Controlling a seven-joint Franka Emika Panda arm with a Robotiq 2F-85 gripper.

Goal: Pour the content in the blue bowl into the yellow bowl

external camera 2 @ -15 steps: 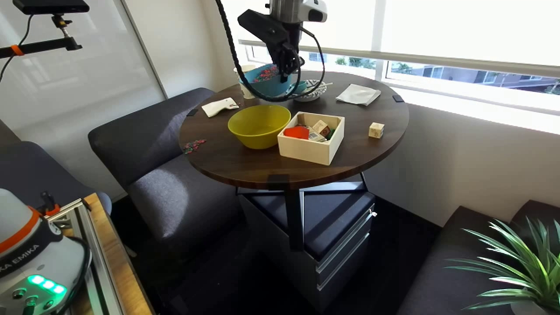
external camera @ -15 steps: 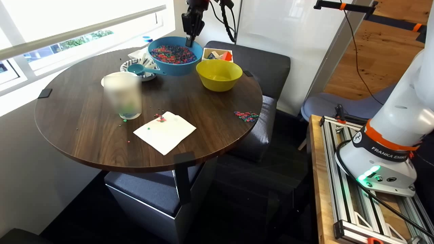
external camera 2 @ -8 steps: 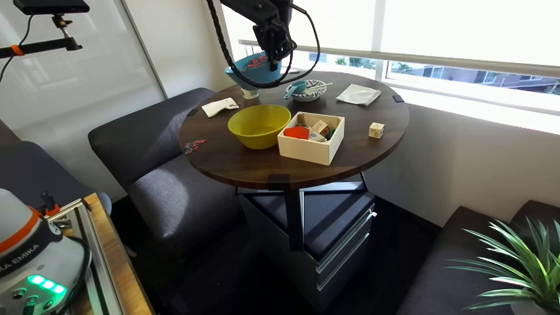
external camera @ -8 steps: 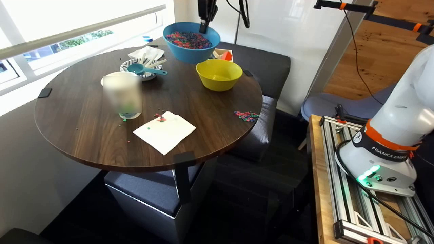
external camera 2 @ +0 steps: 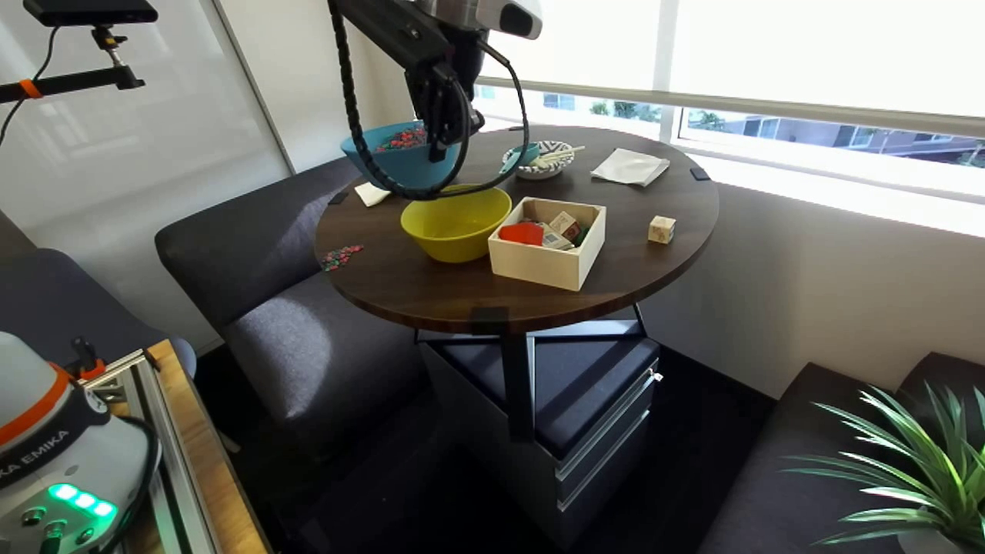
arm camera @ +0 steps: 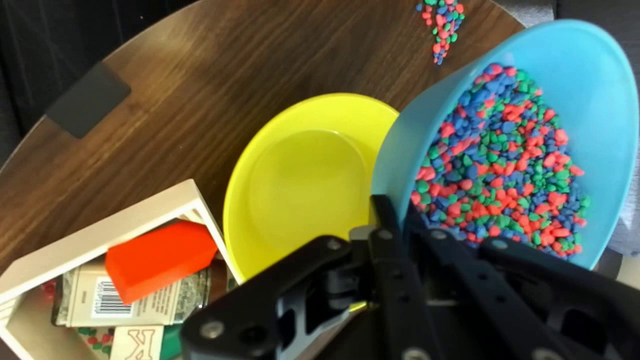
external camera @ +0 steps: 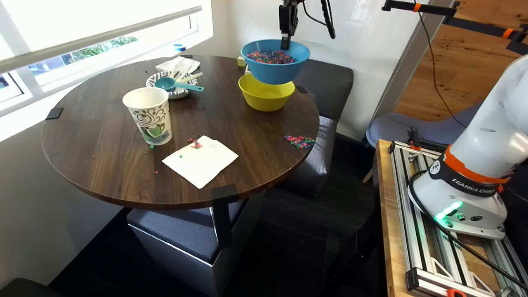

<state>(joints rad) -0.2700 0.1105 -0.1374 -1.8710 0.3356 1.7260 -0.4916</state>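
The lifting part of this job looks done; the pouring, I'd say, has not begun. The blue bowl (external camera: 277, 73) hangs in the air, close to level, pinched by its wall in the gripper (arm camera: 398, 220): the jaws are closed down to the thickness of the plastic, one inside the bowl and one outside. The content (arm camera: 505, 170), a heap of red, blue and green bits, lies in the blue bowl. The yellow bowl (arm camera: 307, 185) sits upright on the table (external camera: 123, 132), and what I can see of its inside is bare plastic. In the wrist view the blue bowl overlaps only one edge of it, so my guess is that some more lining up, then the tipping and emptying, are left.

The table is round, of dark wood. A wooden box (external camera 2: 531, 263) stands just beside the yellow bowl, with a red piece (arm camera: 160, 260) and some blocks (external camera 2: 565, 225) in it. A patch of loose bits (external camera: 300, 142) lies near the table's edge, and a few more dot a napkin (external camera: 202, 163). Farther along are an upright paper cup (external camera: 150, 117) and a patterned dish (external camera 2: 539, 172) holding a blue scoop (external camera: 166, 84) and pale sticks (external camera: 193, 77). A blind (external camera 2: 808, 46) is partway down the window (external camera 2: 839, 135); a grey chair (external camera 2: 331, 331) and drawer cabinet (external camera 2: 592, 462) stand at the table, a leafy plant (external camera 2: 935, 485) apart.
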